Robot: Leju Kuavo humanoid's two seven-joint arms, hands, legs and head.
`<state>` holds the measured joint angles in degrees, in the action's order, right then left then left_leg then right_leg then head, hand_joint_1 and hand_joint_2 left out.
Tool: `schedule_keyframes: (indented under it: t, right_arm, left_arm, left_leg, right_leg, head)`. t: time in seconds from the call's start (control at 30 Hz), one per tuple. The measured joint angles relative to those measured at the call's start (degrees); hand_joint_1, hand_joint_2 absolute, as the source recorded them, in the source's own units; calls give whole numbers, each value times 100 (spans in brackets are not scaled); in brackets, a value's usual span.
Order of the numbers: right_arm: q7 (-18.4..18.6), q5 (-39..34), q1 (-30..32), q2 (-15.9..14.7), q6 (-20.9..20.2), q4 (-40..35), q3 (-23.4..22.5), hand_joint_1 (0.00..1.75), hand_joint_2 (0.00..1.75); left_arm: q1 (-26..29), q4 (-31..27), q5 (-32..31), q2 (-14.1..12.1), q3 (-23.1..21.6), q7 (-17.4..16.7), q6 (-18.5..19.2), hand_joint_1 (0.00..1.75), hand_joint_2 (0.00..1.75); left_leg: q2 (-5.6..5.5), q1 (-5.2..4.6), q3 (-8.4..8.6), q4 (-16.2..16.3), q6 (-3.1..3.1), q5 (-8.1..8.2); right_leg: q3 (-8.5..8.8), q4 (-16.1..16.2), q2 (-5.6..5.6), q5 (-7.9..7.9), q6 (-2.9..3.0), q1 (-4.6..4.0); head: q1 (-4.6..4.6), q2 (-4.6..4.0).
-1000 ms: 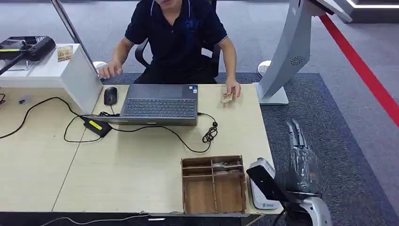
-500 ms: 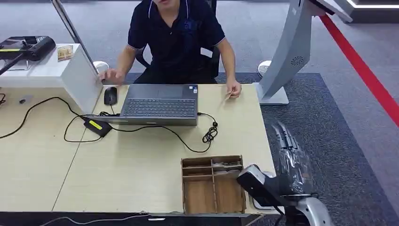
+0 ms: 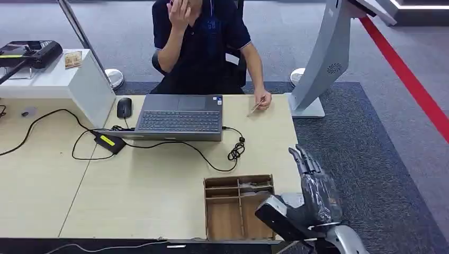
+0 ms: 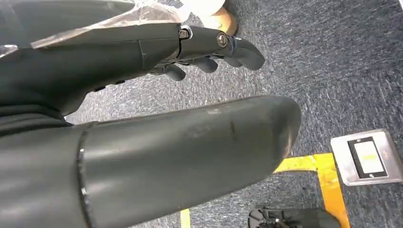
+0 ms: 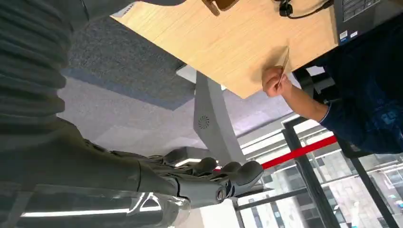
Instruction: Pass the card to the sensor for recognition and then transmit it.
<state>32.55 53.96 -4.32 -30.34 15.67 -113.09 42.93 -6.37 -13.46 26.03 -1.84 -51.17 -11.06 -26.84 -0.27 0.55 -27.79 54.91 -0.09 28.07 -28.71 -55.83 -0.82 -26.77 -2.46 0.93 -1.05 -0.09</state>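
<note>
Task looks barely started: the card [image 3: 254, 108] sits pinched in the person's hand [image 3: 261, 100] at the far right of the table [image 3: 159, 185], beside the laptop [image 3: 180, 117], so nothing is received, scanned or passed on yet. The right hand [image 3: 313, 188] is raised at the near right corner of the table, fingers extended and apart, holding nothing; the right wrist view confirms the fingers [image 5: 223, 175] are empty, with the card [image 5: 283, 61] well apart across the table. The left hand [image 4: 142, 118] hangs over carpet with the floor box [image 4: 366, 156] below; fingers lightly curled, nothing in them. Left to do, judging from this: reach, take the card, present it to the sensor, hand it on. The sensor is probably the white and black device [image 3: 280, 211] just under the right hand, but that cannot be confirmed. In the way: the wooden divider tray [image 3: 239, 206] next to that device; the looped cable [image 3: 235, 151] lies left of the line to the card. The mouse [image 3: 124, 107] and power adapter [image 3: 109, 142] are off to the left, no concern. The grey kiosk stand [image 3: 323, 58] sits beyond the table's far right corner.
</note>
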Motion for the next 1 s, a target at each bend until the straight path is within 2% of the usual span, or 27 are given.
schedule_keyframes:
  t: [0.53,0.7,1.0]
  right_arm:
    - [20,-2,-78,18,225,181,472,0,175]
    - [20,129,-123,109,437,415,575,0,175]
    - [-33,122,-165,249,570,780,704,0,175]
  left_arm:
    - [-2,0,-42,0,-2,-9,0,0,0]
    - [-4,0,-59,0,-11,-11,0,0,0]
    - [-4,0,-70,0,-92,-11,0,0,0]
  left_leg:
    - [0,0,0,0,0,0]
    - [0,0,0,0,0,0]
    - [0,0,0,0,0,0]
  right_leg:
    - [1,0,0,0,0,0]
    - [0,0,0,0,0,0]
    - [1,0,0,0,0,0]
  head:
    - [0,0]
    - [-2,0]
    - [-2,0]
